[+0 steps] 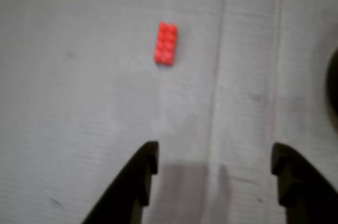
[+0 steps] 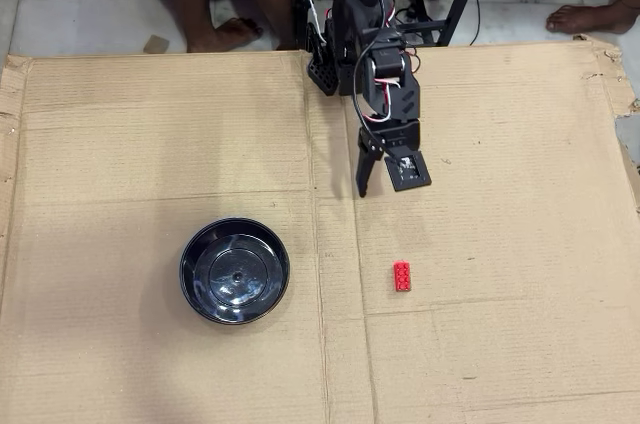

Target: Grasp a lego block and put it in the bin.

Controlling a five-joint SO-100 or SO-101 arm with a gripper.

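From my overhead view, the pincer [image 2: 385, 182] hangs over the cardboard-covered tabletop [image 2: 500, 144] with its two fingers spread apart and nothing between them, so I read it as released. The red brick [image 2: 402, 276] lies flat on the cardboard a little beyond the fingertips and slightly to the right of them in that view, clear of the pincer and not touching it.

The wrist view agrees: both dark fingers [image 1: 134, 187] enter from the bottom edge with a wide gap, and the brick [image 1: 165, 44] sits ahead of them, nearer the left finger's line than the right, studs up, its long side running away from the pincer.

The black bowl [image 2: 235, 271] rests on the cardboard well off to the left of the pincer in the overhead view, well apart from the brick. I see a dark blurred edge at the wrist view's right border, but cannot tell what it is.
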